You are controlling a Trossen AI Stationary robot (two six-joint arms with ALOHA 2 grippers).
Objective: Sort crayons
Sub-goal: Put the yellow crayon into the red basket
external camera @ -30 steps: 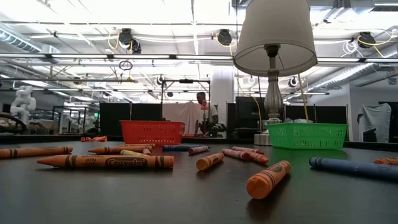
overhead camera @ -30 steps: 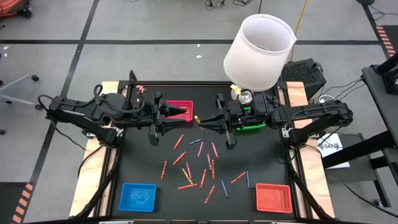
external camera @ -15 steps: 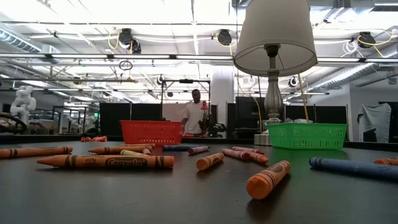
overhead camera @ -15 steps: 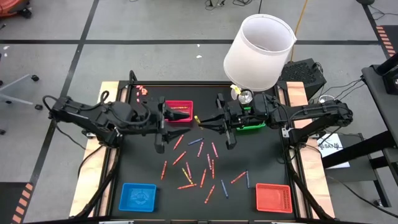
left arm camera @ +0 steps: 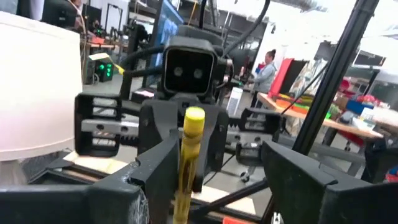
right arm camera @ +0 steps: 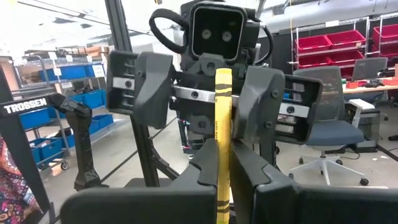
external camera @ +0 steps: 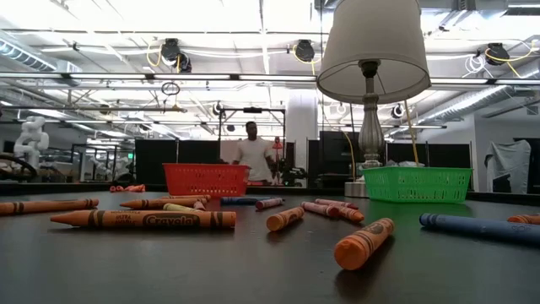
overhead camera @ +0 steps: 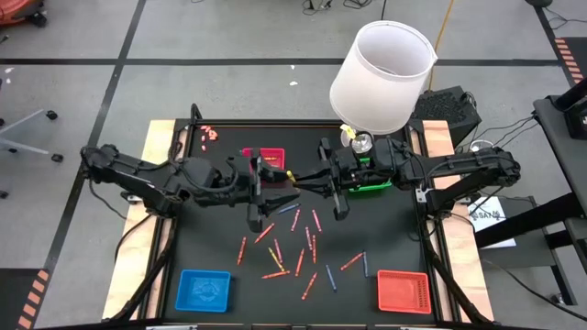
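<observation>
We see a yellow crayon [right arm camera: 222,143] clamped upright between the fingers of the right gripper [overhead camera: 301,184], held above the middle of the black table [overhead camera: 211,247]. The left gripper [overhead camera: 286,195] faces it from just beside, its fingers apart on either side of the crayon's tip and not yet pressing it. Below them, the other crayons [overhead camera: 293,243] lie scattered across the table. A red tray [overhead camera: 272,156] sits behind the left gripper, a green tray [overhead camera: 374,186] under the right arm.
</observation>
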